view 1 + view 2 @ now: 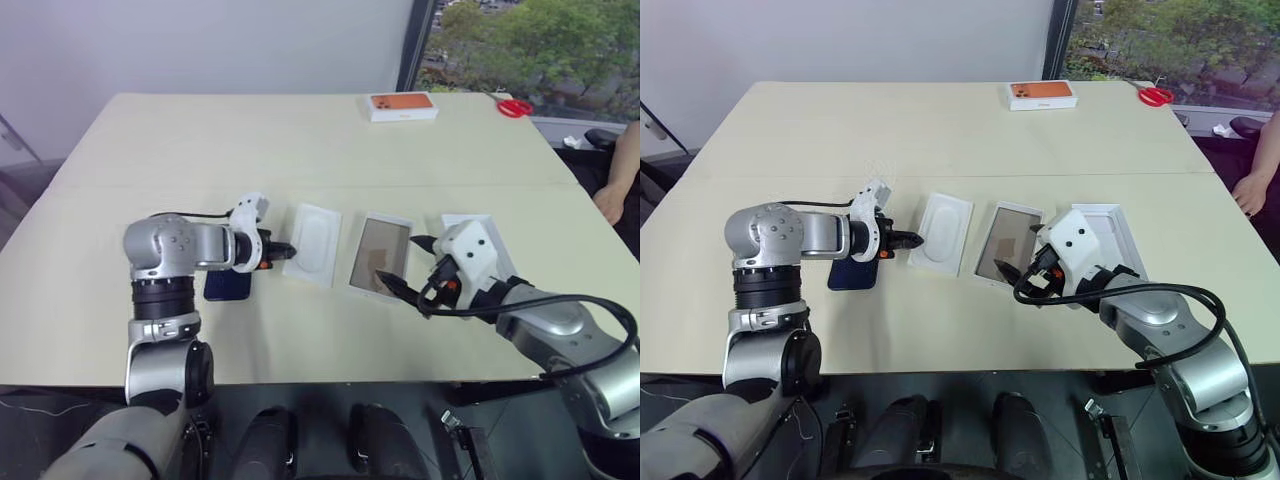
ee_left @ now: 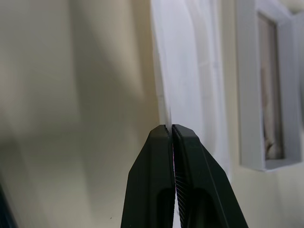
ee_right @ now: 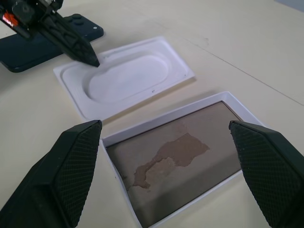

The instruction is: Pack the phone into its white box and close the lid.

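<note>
We see the left tool (image 1: 908, 240) with fingers pressed together, pinching the near edge of the thin white insert (image 1: 943, 232), which lies flat on the table (image 1: 940, 130). The phone (image 3: 45, 40) rests on the table just behind that tool, partly under the left arm. The right tool (image 3: 166, 175) stands wide apart, gripping nothing, over the white box (image 1: 1008, 245), which sits open beside the insert. The lid (image 1: 1110, 228) lies just right of the box, partly hidden by the right arm.
</note>
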Robot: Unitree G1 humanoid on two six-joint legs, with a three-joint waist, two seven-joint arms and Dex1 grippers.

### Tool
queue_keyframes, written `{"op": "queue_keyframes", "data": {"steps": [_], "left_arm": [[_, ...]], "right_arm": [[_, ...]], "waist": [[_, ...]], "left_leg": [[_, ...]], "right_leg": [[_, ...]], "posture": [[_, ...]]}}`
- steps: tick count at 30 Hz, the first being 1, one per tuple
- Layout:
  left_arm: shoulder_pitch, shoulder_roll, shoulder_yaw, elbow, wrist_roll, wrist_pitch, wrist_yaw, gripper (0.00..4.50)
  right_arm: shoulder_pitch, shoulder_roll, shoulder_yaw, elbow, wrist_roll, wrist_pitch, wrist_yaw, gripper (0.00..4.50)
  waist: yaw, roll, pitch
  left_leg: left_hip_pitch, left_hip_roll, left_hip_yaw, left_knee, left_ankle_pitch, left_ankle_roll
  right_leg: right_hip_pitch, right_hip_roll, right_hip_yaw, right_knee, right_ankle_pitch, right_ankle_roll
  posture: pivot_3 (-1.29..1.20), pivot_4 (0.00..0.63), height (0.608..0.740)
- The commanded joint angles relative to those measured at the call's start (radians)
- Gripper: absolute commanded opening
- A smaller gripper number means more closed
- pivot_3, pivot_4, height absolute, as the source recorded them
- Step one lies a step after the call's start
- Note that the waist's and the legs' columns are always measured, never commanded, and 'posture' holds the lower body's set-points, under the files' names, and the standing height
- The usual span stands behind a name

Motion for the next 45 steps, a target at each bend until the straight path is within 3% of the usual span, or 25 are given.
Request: {"op": "queue_keyframes", "data": {"steps": [1,11,17,21,31,45], "left_arm": [[-0.015,0.010,0.063,0.007,-0.055,0.008,0.028,0.04],[-0.002,0.021,0.129,0.045,-0.183,0.008,0.040,0.04],[-0.018,0.041,0.159,0.072,-0.278,0.008,0.056,0.04],[-0.053,-0.026,0.080,0.021,-0.332,0.008,0.112,0.04],[-0.119,-0.249,0.040,0.036,-0.295,0.008,0.275,0.04],[-0.127,-0.323,-0.022,0.057,-0.229,0.008,0.365,0.04]], "right_arm": [[0.001,-0.010,-0.031,-0.041,0.002,-0.009,0.008,4.50],[0.010,-0.017,-0.044,-0.037,-0.009,-0.015,0.019,4.50],[0.080,-0.091,-0.146,-0.035,-0.006,-0.014,0.065,4.50],[0.196,-0.171,-0.257,-0.037,-0.017,-0.013,0.128,4.50],[0.218,-0.162,-0.277,-0.008,-0.057,-0.043,0.128,4.50],[0.207,-0.140,-0.262,-0.001,-0.080,-0.051,0.117,4.50]], "waist": [[0.001,0.000,0.000],[0.001,0.000,0.000],[0.002,0.000,0.000],[0.013,-0.001,0.000],[0.025,-0.001,0.000],[0.026,-0.001,0.000]], "left_leg": [[0.000,0.000,0.000,0.000,0.000,0.000],[0.000,-0.001,0.000,0.000,0.000,0.000],[0.000,-0.001,0.000,0.000,0.000,0.000],[0.000,-0.002,0.000,0.000,0.000,0.000],[0.000,-0.002,0.000,0.001,0.000,0.000],[0.000,-0.003,0.000,0.001,0.000,0.000]], "right_leg": [[0.000,0.000,0.000,0.000,0.000,0.000],[0.000,-0.002,0.000,0.000,0.000,0.000],[0.000,-0.002,-0.001,0.000,0.000,0.000],[0.001,-0.003,-0.001,0.000,0.000,0.000],[0.002,-0.003,0.000,-0.001,0.000,0.000],[0.002,-0.002,-0.001,-0.001,0.000,0.000]], "posture": [[0.00,0.150,0.740],[0.00,0.150,0.740],[0.00,0.150,0.740],[0.00,0.150,0.740],[0.00,0.150,0.740],[0.00,0.150,0.740]]}}
